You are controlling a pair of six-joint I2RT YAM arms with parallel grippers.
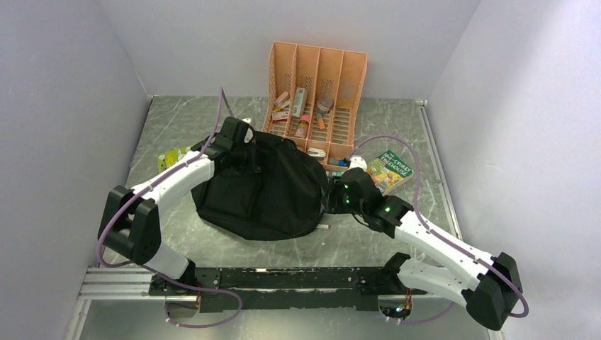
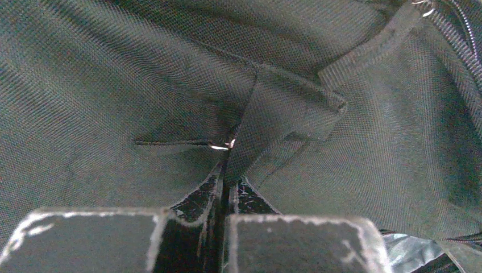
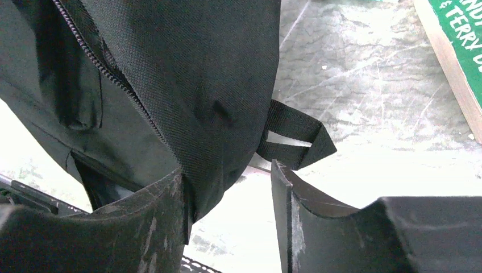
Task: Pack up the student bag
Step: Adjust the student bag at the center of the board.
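The student bag (image 1: 262, 188) is a large black backpack lying in the middle of the table. My left gripper (image 1: 244, 145) is over the bag's upper middle. In the left wrist view it (image 2: 227, 176) is shut on a fold of the bag's fabric (image 2: 113, 85). My right gripper (image 1: 333, 195) is at the bag's right side. In the right wrist view it (image 3: 227, 182) is open, with a bulge of the bag (image 3: 216, 85) hanging between the fingers against the left finger (image 3: 153, 216). The bag's zip (image 3: 108, 74) and a strap loop (image 3: 295, 136) show there.
An orange slotted file organiser (image 1: 315, 99) with several small items stands behind the bag. A green book (image 1: 388, 168) lies right of the bag and shows in the right wrist view (image 3: 455, 40). Another green item (image 1: 170, 157) lies at the left. A small stick (image 1: 322, 227) lies at the bag's near right.
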